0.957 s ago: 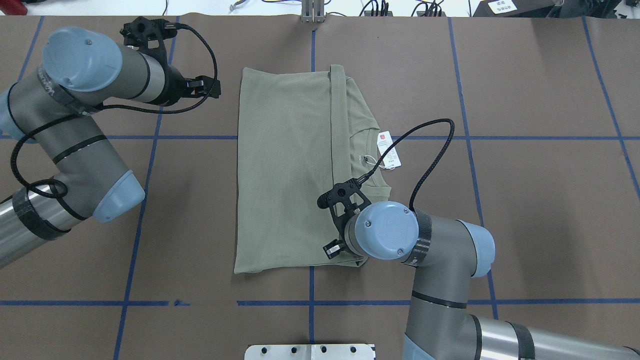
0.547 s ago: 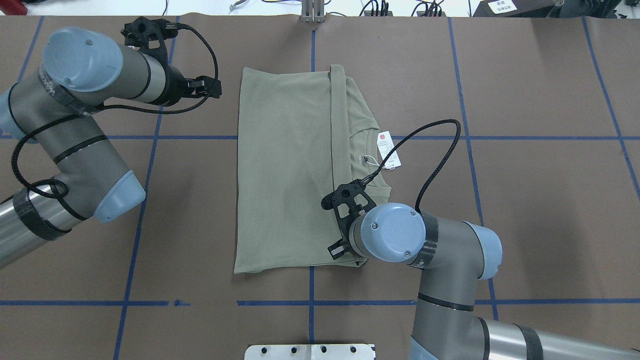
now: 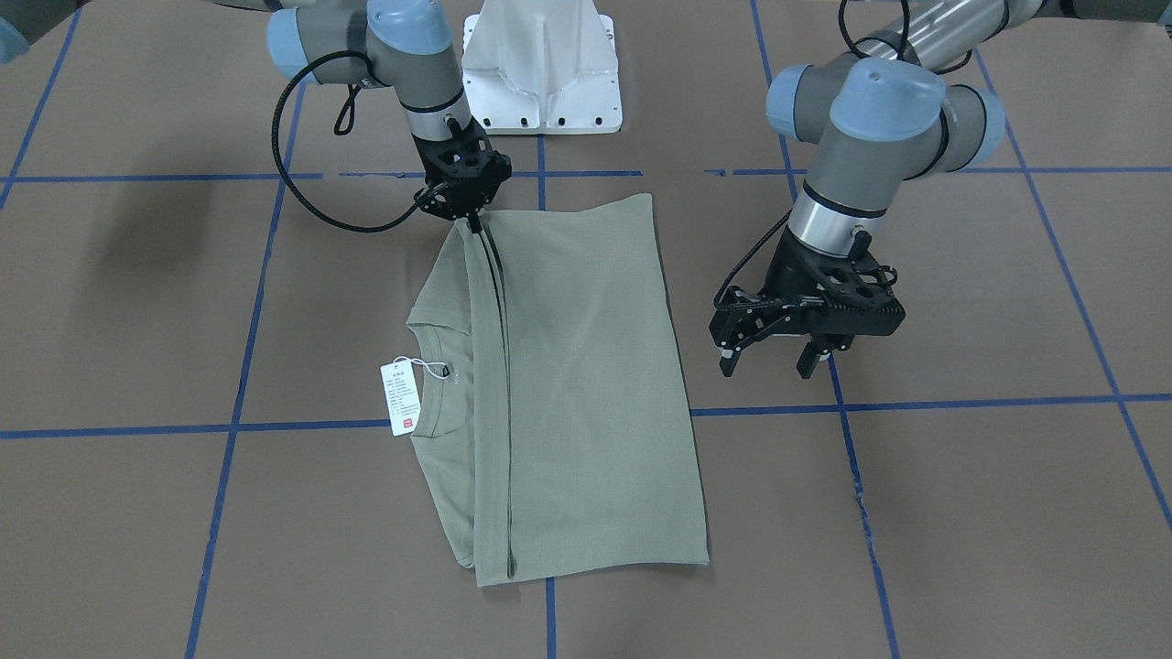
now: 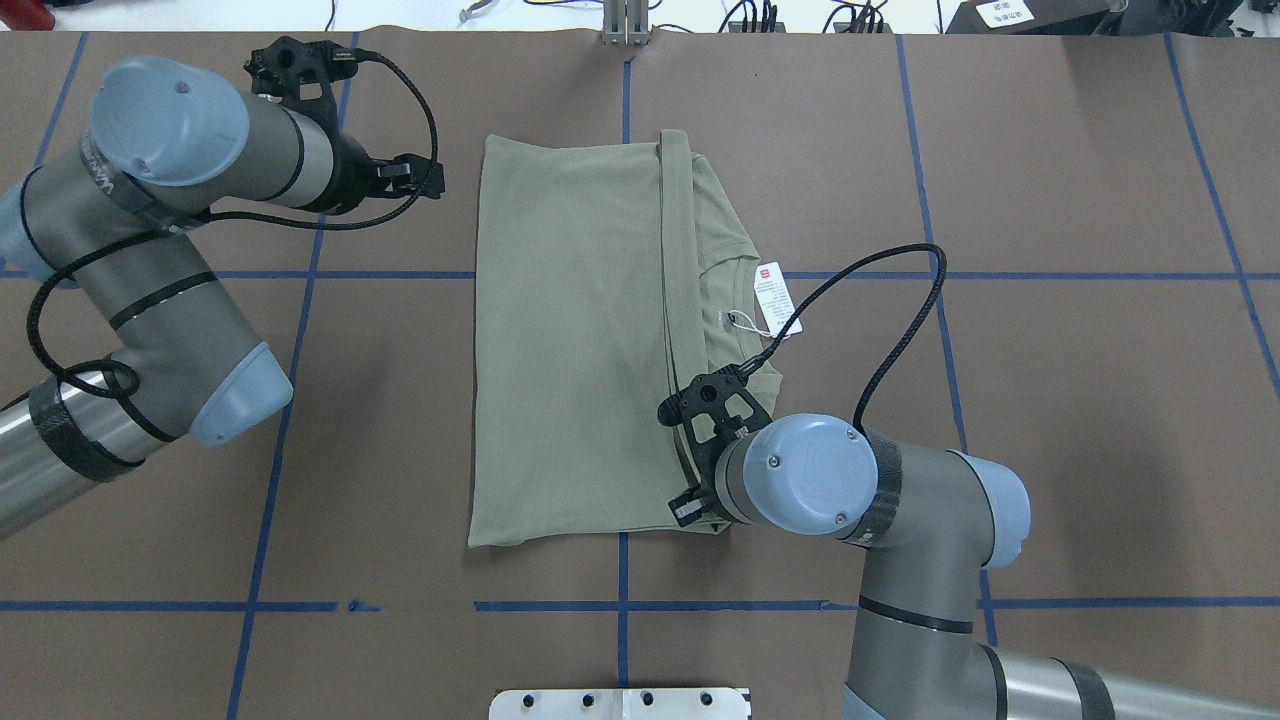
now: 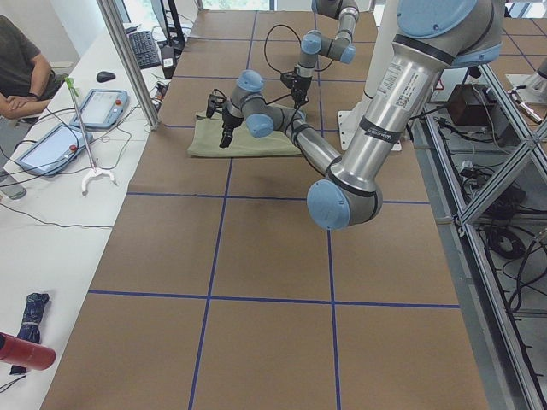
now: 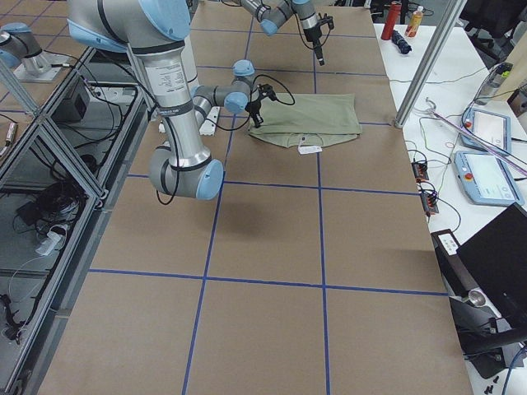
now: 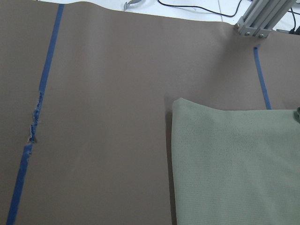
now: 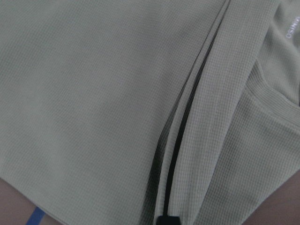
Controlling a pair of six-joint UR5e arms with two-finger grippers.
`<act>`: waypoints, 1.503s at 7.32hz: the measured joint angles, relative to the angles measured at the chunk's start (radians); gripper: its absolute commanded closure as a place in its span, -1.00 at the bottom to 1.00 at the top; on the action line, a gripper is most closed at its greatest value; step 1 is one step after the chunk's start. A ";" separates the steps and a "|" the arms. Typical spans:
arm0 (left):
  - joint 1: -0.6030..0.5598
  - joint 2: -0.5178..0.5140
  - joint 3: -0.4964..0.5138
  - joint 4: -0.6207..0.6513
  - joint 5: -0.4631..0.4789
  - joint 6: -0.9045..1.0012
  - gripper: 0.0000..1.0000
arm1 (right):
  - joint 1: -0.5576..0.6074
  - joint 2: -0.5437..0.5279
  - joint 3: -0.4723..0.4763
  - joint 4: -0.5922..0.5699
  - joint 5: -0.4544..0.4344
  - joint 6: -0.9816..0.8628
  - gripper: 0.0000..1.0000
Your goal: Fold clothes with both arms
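Note:
The pale sage-green shirt [image 4: 570,340] lies folded in a tall rectangle on the brown table, its neck and white hang tag [image 4: 778,298] on its right side. It also shows in the front view [image 3: 586,366]. My right gripper [image 3: 475,222] is shut, its tip on the shirt's folded edge at the near hem; it is mostly hidden under the wrist in the overhead view [image 4: 690,505]. The right wrist view shows that fold [image 8: 187,117] up close. My left gripper [image 3: 767,368] is open and empty, hovering left of the shirt's far corner [image 7: 234,159].
The white pedestal base [image 3: 540,73] stands at the near table edge. An aluminium post [image 4: 625,25] stands at the far edge. Blue tape lines [image 4: 300,275] grid the table. A person [image 5: 17,68] sits at a side desk with tablets [image 5: 102,85].
My right wrist and elbow have moved right and slightly toward the robot, with the gripper still at the fold. The left arm has hardly moved. The shirt lies as before.

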 measured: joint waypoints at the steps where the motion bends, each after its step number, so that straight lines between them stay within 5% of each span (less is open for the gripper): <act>1: 0.001 -0.001 0.004 0.000 0.000 0.000 -1.00 | 0.000 -0.002 0.000 0.000 0.000 0.001 1.00; 7: 0.015 -0.008 0.008 -0.001 0.003 -0.004 -1.00 | 0.055 -0.123 0.057 0.000 0.023 -0.010 1.00; 9: 0.023 -0.006 0.010 -0.003 0.004 -0.005 -1.00 | 0.054 -0.199 0.134 -0.001 0.031 -0.001 -0.99; 11: 0.028 -0.002 0.016 -0.012 0.004 -0.004 -1.00 | 0.043 -0.217 0.155 -0.001 0.033 0.023 -1.00</act>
